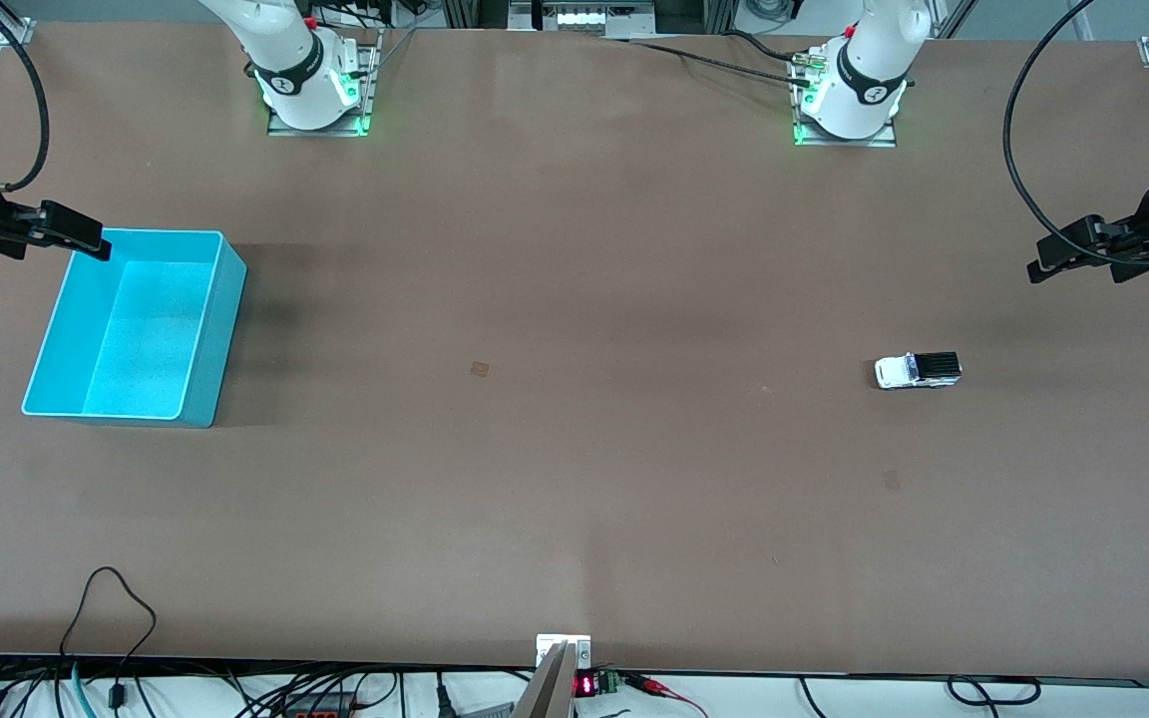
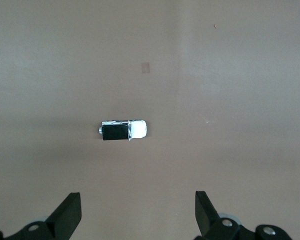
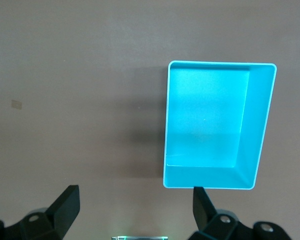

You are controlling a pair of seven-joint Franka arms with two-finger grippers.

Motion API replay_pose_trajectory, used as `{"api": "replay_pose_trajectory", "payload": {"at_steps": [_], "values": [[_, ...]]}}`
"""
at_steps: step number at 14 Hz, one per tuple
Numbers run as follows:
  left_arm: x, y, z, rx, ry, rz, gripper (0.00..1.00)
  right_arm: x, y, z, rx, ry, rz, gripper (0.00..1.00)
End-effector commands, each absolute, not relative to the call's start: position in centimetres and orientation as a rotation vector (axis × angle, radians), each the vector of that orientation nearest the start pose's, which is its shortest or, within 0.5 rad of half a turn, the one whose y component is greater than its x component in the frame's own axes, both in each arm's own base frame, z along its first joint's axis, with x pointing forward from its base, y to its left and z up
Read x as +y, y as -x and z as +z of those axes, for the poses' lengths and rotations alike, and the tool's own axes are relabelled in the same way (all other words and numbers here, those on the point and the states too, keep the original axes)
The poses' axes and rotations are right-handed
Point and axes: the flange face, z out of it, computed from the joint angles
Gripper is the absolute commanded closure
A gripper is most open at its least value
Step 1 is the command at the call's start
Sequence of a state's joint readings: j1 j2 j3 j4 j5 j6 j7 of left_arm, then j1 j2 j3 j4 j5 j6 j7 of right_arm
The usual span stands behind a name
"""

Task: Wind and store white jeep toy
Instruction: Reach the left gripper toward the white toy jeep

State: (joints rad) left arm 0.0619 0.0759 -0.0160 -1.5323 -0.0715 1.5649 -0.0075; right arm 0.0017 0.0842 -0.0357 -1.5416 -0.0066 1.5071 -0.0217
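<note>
Jeep toy point(image 1: 918, 371), white with a black rear section, sits on its wheels on the brown table point(image 1: 574, 449) toward the left arm's end, untouched. Left gripper point(image 2: 138, 212) hangs above the table's edge near the toy, jaws spread wide and empty. Right gripper point(image 3: 135, 210) hangs over the turquoise bin's point(image 1: 211, 334) outer corner at the right arm's end, jaws also parted, gripping nothing.

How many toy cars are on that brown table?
1: the small white toy car with a black rear stands on the brown table toward the left arm's end, apart from the empty turquoise plastic bin.
</note>
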Motion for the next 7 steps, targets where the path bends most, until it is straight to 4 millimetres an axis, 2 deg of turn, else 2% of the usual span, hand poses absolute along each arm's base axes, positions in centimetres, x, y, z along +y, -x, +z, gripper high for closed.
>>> {"api": "replay_pose_trajectory", "payload": {"at_steps": [1,4,7], "values": [[1.86,-56.78,60.62,-0.071,3.182,0.074,0.0,-2.19,-56.59,58.81,-0.007,3.149,0.192,0.0],[1.72,-57.14,60.89,-0.071,3.18,0.046,0.0,-2.19,-56.59,58.81,-0.007,3.149,0.192,0.0],[1.65,-57.56,59.96,-0.091,3.179,0.078,0.0,-2.19,-56.59,58.81,-0.007,3.149,0.192,0.0]]}}
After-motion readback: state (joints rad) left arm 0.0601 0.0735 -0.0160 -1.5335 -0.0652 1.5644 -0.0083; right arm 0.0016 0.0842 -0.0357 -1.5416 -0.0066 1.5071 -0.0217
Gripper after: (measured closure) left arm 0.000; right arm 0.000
